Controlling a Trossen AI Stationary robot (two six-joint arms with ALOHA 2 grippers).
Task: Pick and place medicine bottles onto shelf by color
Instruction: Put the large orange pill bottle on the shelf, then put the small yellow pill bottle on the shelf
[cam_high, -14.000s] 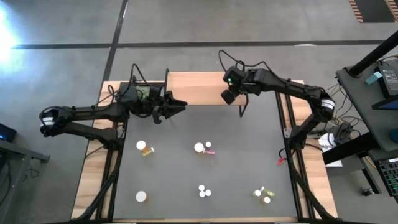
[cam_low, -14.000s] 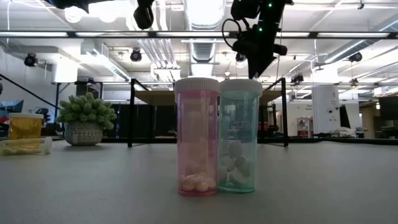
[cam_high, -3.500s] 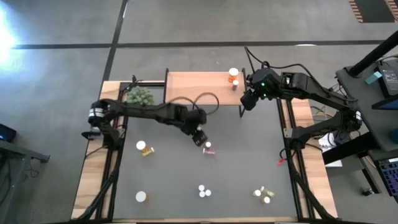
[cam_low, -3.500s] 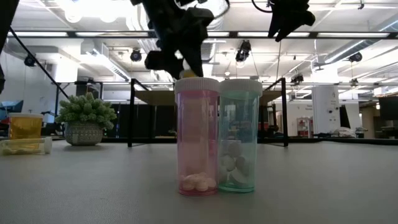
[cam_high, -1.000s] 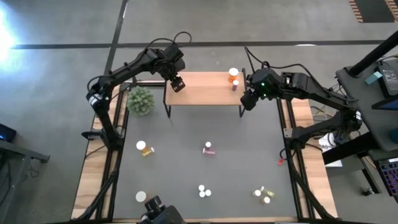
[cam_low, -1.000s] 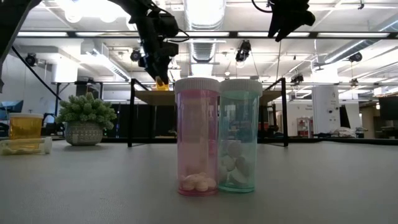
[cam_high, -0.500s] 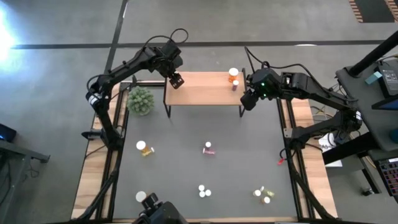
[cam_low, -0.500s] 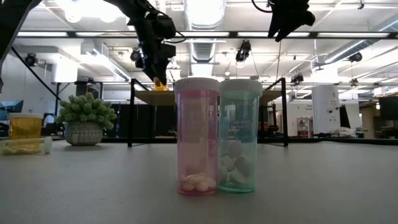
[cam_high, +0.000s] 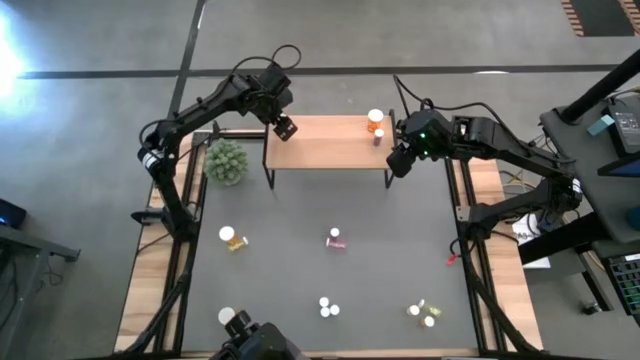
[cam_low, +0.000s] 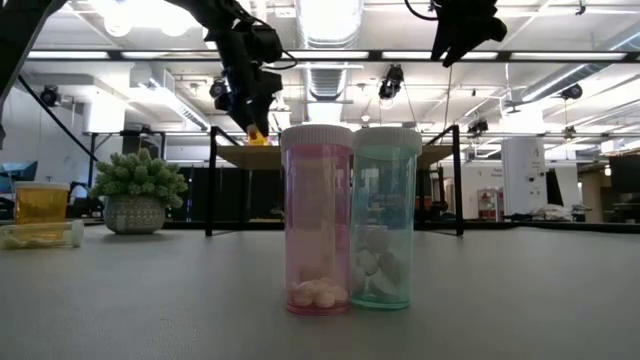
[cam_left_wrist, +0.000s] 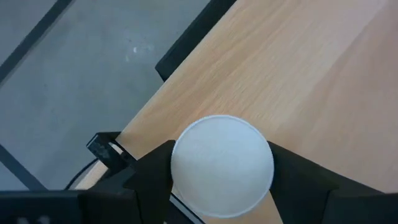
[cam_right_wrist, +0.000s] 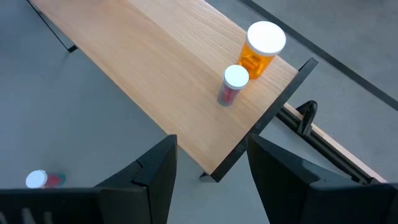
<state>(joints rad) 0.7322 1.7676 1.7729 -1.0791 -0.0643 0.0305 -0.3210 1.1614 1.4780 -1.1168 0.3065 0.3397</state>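
Observation:
The shelf (cam_high: 325, 142) is a light-wood top on black legs at the table's far side. At its left end my left gripper (cam_high: 284, 127) is shut on an orange medicine bottle (cam_low: 258, 135) with a white cap (cam_left_wrist: 222, 165). An orange bottle (cam_right_wrist: 264, 46) and a small red one (cam_right_wrist: 233, 84) stand on their bases on the shelf's right end. My right gripper (cam_right_wrist: 211, 149) hangs open above the mat just off that end, with nothing between its fingers. More bottles lie or stand on the mat (cam_high: 400, 250). My left gripper pinches the bottle between its two fingers, one on each side of the cap's rim (cam_left_wrist: 180, 168). The fingers slant down from the table's left. The bottle stands upright over the shelf's left end; I cannot tell whether its base touches the wood.
A green spiky plant (cam_high: 225, 160) stands left of the shelf. On the mat are an orange bottle (cam_high: 230, 236), a pink one (cam_high: 335, 238), white ones (cam_high: 327, 306), yellow-green ones (cam_high: 422, 313) and one (cam_high: 228, 316) beside a dark object (cam_high: 255, 342) at the near edge.
My left gripper has turned a lot over the shelf's left end, with the bottle still between its fingers. The dark object at the table's near edge has come further into view.

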